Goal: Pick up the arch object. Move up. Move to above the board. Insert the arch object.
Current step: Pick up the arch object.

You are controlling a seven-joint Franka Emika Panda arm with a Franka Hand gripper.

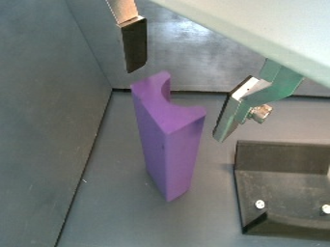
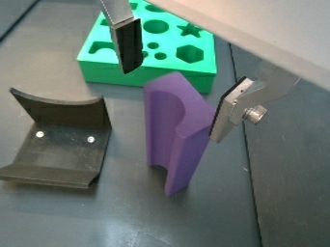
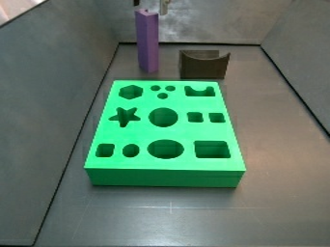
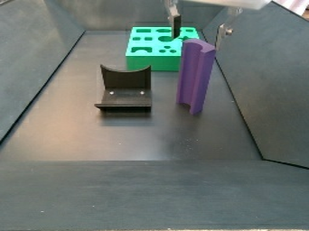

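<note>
1. The gripper [image 2: 180, 75] hangs over the top of the arch object [image 2: 177, 135], jaws wide, holding nothing; one finger [image 1: 134, 42] stands clear of the block on one side, the other finger [image 1: 245, 104] just beside its top edge.
2. The arch object [image 4: 194, 79] stands upright on the dark floor [image 4: 133, 135], its top end notched, free on all sides.
3. In a side view, the dark notched block [image 4: 122, 88] sits at 9 o'clock of the arch object, apart from it.
4. The board [image 3: 165, 132] lies flat, well apart from the arch object [image 3: 149, 43]; bare floor [image 3: 279, 125] runs along its edges.
5. In that view the arch object is at the board's 5 o'clock.
</note>
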